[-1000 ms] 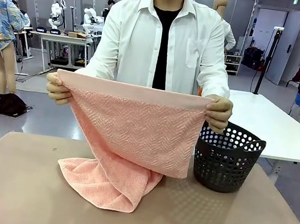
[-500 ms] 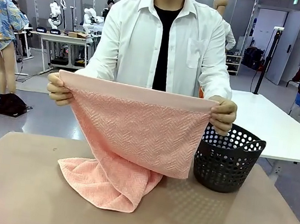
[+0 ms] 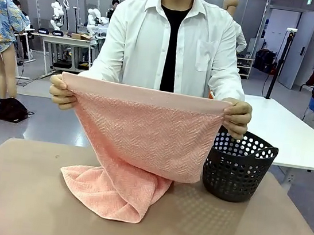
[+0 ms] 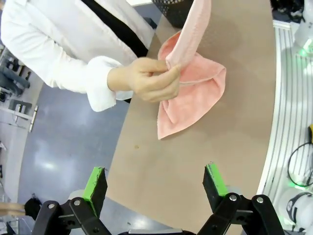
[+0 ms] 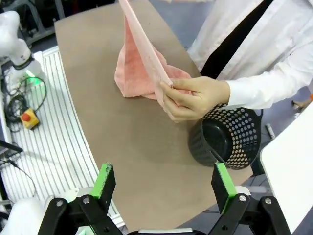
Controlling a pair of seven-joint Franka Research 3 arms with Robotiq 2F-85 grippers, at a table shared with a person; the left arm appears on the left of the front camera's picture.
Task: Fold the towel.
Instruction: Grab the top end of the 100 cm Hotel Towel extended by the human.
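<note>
Front view: a person across the counter (image 3: 14,191) holds the towel (image 3: 142,144) up by its smooth band, the hand on the robot's left (image 3: 62,92) and the hand on the robot's right (image 3: 237,117) each pinching a top corner. The band is pulled taut and level, probably to square the cloth before the first fold. The lower end rests bunched on the counter, just beside a black perforated basket (image 3: 237,166); whether it touches the basket is hard to tell.

Left wrist view: the left end effector (image 4: 154,180) hovers high above the counter's near edge, its green pads spread wide with nothing between them, well apart from the towel (image 4: 195,85). The person's hand (image 4: 146,78) grips the corner with thumb over curled fingers, sleeve bent at the wrist.

Right wrist view: the right end effector (image 5: 162,180) likewise hangs spread and empty, looking down. The other hand (image 5: 193,98) pinches the towel's edge (image 5: 146,54) directly above the basket (image 5: 225,137).
</note>
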